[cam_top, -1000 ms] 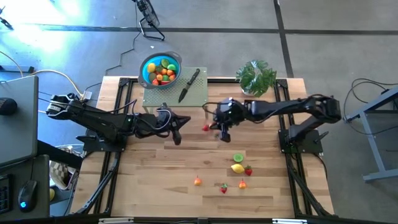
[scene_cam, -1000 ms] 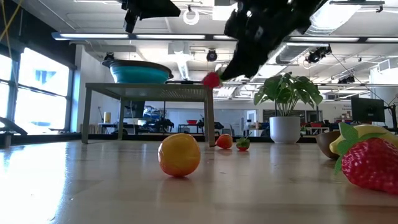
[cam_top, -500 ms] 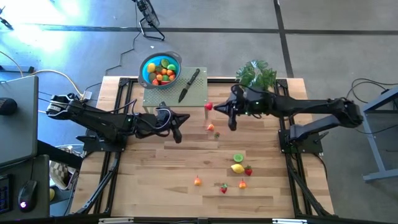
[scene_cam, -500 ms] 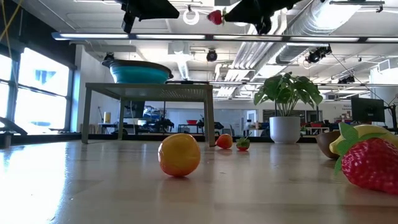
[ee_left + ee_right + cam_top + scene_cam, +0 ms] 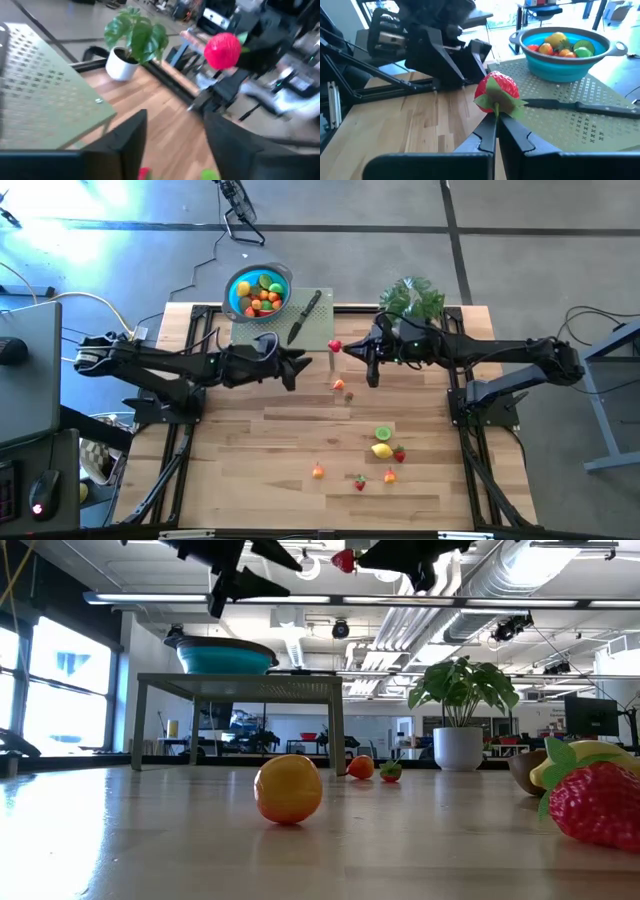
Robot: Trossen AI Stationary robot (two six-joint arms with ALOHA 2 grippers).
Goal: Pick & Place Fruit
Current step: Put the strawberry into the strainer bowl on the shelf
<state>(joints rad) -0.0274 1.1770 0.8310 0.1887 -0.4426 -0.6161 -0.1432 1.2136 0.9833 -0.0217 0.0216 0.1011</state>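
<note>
A red toy strawberry (image 5: 496,89) hangs in mid-air, pinched only by its green leafy cap between the narrow fingertips of the right end effector (image 5: 340,350), just off the near corner of the raised green perforated platform (image 5: 280,332). The blue bowl (image 5: 259,291), already holding a heap of fruit, sits at the platform's far end, past a black-handled knife (image 5: 304,316).

The grip looks the weak point: held by the thin cap and not the body, the strawberry could twist or slip free on a quick swing and fall short of the bowl, onto the platform or the wooden surface (image 5: 250,460). The other risk is crowding. The left end effector (image 5: 298,364), fingers spread and holding nothing, hovers close by at about the same height, so a careless path toward the bowl could bring the two arms together. The knife lies between strawberry and bowl and a low pass might catch it.

The right arm reaches nearly level from its base on the right, wrist straight, past the potted plant (image 5: 411,301). The left arm stretches out likewise from the left. More fruit lies scattered on the surface nearer the front edge, among them an orange (image 5: 288,789), a lime half (image 5: 383,434) and a lemon (image 5: 381,450).
</note>
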